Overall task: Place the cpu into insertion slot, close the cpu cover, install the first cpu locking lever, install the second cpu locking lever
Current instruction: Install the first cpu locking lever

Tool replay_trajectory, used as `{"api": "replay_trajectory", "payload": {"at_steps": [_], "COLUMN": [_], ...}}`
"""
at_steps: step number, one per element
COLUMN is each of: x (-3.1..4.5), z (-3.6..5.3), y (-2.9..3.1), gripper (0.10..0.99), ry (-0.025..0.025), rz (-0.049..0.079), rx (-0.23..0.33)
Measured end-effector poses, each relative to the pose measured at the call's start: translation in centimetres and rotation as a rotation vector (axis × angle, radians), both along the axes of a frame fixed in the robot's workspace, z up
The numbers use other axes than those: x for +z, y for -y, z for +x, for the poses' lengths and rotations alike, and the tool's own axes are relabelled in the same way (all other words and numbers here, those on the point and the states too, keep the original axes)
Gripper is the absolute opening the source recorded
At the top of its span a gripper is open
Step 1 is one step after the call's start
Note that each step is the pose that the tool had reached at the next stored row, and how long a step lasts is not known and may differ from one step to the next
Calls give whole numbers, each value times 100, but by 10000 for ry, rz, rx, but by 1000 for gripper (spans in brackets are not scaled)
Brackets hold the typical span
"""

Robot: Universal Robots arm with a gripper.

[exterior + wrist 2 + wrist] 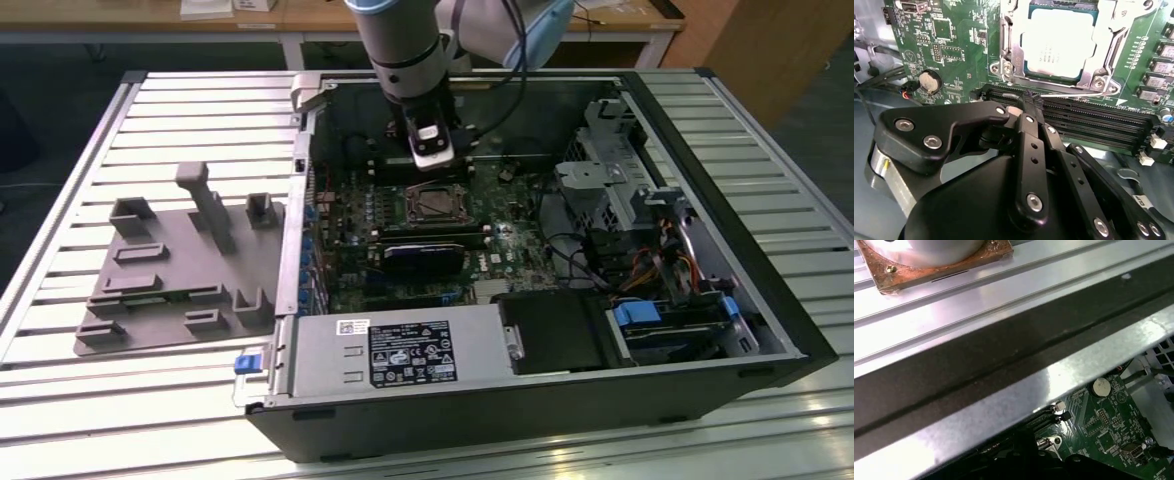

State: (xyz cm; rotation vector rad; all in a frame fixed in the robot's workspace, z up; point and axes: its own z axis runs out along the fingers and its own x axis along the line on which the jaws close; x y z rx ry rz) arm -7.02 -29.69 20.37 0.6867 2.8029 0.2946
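Observation:
The cpu (pixel 1059 42), a silver-grey square, lies in the insertion slot (pixel 437 203) on the green board. The cpu cover (pixel 1013 35) lies flat around it as a silvery frame. A thin metal locking lever (pixel 1074 93) runs along the socket edge nearest the memory slots. My gripper (pixel 1030 102) is shut, its black fingertips pressed together right at that lever, at or touching the rod; it holds nothing. In the exterior view the gripper (pixel 430 152) hangs inside the case just behind the socket.
Long black memory slots (pixel 1079 120) lie between the gripper and the socket. A coin cell (pixel 929 81) sits to one side. The case's metal wall (pixel 1019 390) is close behind. A drive cage (pixel 627 190), a power supply (pixel 387 350) and a grey fixture plate (pixel 174 270) surround the board.

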Motion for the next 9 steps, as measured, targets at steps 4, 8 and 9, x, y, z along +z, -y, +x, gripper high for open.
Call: {"api": "replay_trajectory", "payload": {"at_steps": [4, 8, 9], "x": [-42, -70, -77], "z": [0, 0, 0], "y": [-1, -1, -1], "gripper": [106, 106, 106], "ry": [1, 0, 0], "rz": [-41, -60, -65], "rx": [-111, -165, -180]}}
